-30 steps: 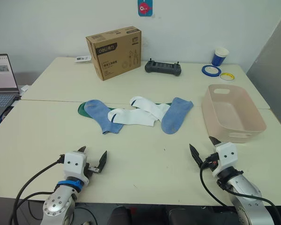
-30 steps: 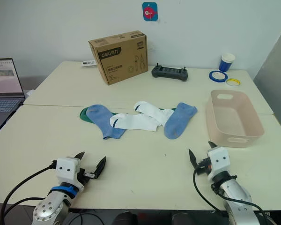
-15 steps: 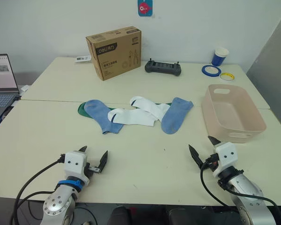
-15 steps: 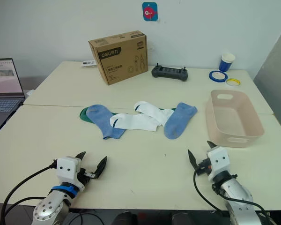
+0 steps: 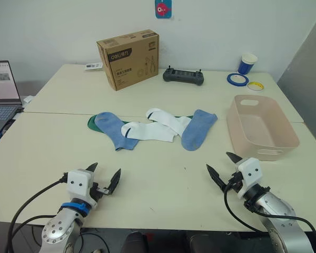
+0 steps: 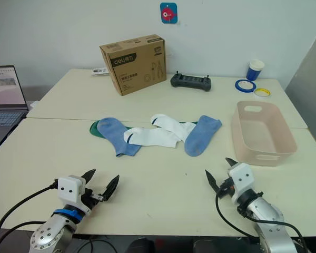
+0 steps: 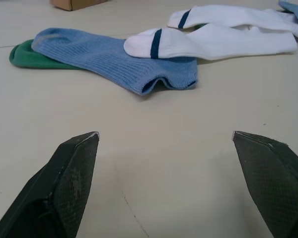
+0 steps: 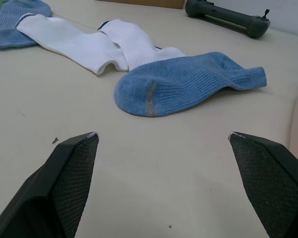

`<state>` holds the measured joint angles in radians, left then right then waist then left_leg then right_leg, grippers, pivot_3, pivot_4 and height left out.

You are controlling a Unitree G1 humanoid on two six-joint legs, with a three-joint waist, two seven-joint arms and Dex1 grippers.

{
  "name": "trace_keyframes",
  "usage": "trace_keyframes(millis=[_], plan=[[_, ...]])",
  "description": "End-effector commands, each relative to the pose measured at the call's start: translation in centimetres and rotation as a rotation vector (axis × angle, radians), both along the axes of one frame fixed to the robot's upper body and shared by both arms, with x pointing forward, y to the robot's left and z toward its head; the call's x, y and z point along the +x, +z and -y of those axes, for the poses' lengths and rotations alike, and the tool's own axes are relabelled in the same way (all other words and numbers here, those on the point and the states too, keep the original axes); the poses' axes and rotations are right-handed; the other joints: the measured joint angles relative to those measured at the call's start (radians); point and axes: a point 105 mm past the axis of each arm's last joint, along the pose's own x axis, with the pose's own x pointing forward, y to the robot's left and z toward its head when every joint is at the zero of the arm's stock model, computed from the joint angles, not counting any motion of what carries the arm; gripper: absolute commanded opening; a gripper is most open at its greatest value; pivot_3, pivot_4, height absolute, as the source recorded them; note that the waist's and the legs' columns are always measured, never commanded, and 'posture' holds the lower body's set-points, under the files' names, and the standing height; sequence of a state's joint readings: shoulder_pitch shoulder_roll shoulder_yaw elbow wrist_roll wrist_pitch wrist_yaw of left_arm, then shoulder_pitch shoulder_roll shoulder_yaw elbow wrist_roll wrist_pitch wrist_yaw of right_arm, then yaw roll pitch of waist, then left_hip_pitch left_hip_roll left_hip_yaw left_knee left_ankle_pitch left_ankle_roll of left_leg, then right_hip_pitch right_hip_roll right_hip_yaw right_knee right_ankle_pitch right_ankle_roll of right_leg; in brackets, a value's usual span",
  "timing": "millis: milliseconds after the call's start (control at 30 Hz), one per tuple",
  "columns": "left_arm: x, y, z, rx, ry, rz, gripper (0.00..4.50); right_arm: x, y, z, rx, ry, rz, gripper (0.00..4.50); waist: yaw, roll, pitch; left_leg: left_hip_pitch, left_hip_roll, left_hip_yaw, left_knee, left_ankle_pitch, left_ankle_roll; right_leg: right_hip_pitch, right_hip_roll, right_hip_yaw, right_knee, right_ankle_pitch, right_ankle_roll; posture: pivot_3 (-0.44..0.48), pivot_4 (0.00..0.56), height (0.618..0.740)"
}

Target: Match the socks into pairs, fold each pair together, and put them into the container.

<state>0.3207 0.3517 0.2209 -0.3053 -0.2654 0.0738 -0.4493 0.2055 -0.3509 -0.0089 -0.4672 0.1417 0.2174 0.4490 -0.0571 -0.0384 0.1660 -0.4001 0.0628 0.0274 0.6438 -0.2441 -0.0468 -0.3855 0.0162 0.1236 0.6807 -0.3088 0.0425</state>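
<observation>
The socks lie in a loose row mid-table. A light blue sock covers a dark green sock. Two white socks with dark toe stripes overlap beside them. Another light blue sock lies at the right end. The pale pink container stands empty to the right of the row. My left gripper hovers open near the front edge, pointing at the left blue sock. My right gripper is open too, facing the right blue sock. Neither holds anything.
A brown cardboard box, a black controller, a blue paper cup and tape rolls sit along the back of the table. A laptop is at the far left. Bare tabletop separates the grippers from the socks.
My right gripper has turned and edged a little left. The left arm has shifted slightly. Both stay open, and the socks have not moved.
</observation>
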Motion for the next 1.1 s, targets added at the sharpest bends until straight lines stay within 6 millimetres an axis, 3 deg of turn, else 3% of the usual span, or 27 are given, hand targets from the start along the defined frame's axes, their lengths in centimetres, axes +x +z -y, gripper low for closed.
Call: trace_keyframes(millis=[33, 333, 433, 567, 700, 833, 1000, 1100], plan=[[0.9, 1.0, 0.3, 0.077, -0.036, 0.045, 4.48, 0.2, 0.8, -0.1, 0.005, 0.025, 0.051, 4.50, 0.000, 0.000, 0.000, 0.000, 0.000, 0.000, 0.000, 0.000, 0.000, 0.000, 0.000, 0.000, 0.000, 0.000, 0.000, 0.000, 0.150, 0.740], [5.7, 1.7, -1.0, 0.156, -0.048, 0.050, 4.48, 0.9, 0.4, -0.5, 0.005, 0.057, 0.066, 4.50, 0.001, 0.000, 0.000, 0.000, 0.000, 0.000, 0.000, 0.000, 0.000, 0.000, 0.001, -0.001, 0.000, 0.001, 0.002, 0.000, 0.150, 0.740], [7.0, 2.1, -1.6, 0.178, -0.038, 0.054, 4.48, 0.2, 0.8, -2.3, 0.058, 0.207, 0.015, 4.50, 0.000, 0.000, 0.000, 0.000, 0.000, 0.001, 0.000, 0.000, 0.000, 0.000, 0.000, -0.001, 0.000, 0.003, 0.006, 0.000, 0.150, 0.740], [7.8, 1.3, -1.2, 0.211, -0.106, 0.011, 4.48, -0.5, 2.7, -4.8, 0.040, 0.451, -0.019, 4.50, -0.002, 0.001, 0.001, 0.000, 0.000, 0.001, -0.001, 0.000, 0.000, 0.000, 0.001, -0.001, 0.000, 0.006, 0.002, 0.000, 0.150, 0.740], [8.6, 1.0, -1.1, 0.236, -0.133, 0.003, 4.48, -0.3, 3.9, -5.8, -0.037, 0.583, -0.031, 4.50, 0.001, 0.000, 0.000, 0.000, 0.000, -0.001, 0.000, 0.000, 0.000, 0.000, 0.001, -0.002, 0.000, 0.006, 0.003, 0.000, 0.150, 0.740], [9.2, 0.6, -0.7, 0.254, -0.149, -0.008, 4.48, 0.8, 5.0, -6.4, -0.021, 0.565, 0.002, 4.50, 0.009, 0.000, 0.000, 0.000, 0.000, -0.002, 0.000, 0.000, 0.000, 0.001, 0.001, -0.003, 0.000, 0.006, 0.003, 0.000, 0.150, 0.740], [9.7, 1.2, 0.3, 0.253, -0.173, 0.032, 4.48, 1.3, 4.8, -6.7, 0.005, 0.525, 0.008, 4.50, 0.010, 0.000, 0.000, -0.001, 0.000, -0.001, 0.000, 0.000, 0.000, 0.001, 0.001, -0.002, 0.000, 0.006, 0.003, 0.000, 0.150, 0.740], [9.8, 1.2, 0.2, 0.255, -0.165, 0.035, 3.58, 1.3, 4.8, -6.8, 0.014, 0.520, 0.006, 4.50, 0.009, 0.000, 0.000, -0.001, 0.000, -0.001, 0.000, 0.000, 0.000, 0.001, 0.001, -0.002, 0.000, 0.006, 0.003, 0.000, 0.150, 0.740]])
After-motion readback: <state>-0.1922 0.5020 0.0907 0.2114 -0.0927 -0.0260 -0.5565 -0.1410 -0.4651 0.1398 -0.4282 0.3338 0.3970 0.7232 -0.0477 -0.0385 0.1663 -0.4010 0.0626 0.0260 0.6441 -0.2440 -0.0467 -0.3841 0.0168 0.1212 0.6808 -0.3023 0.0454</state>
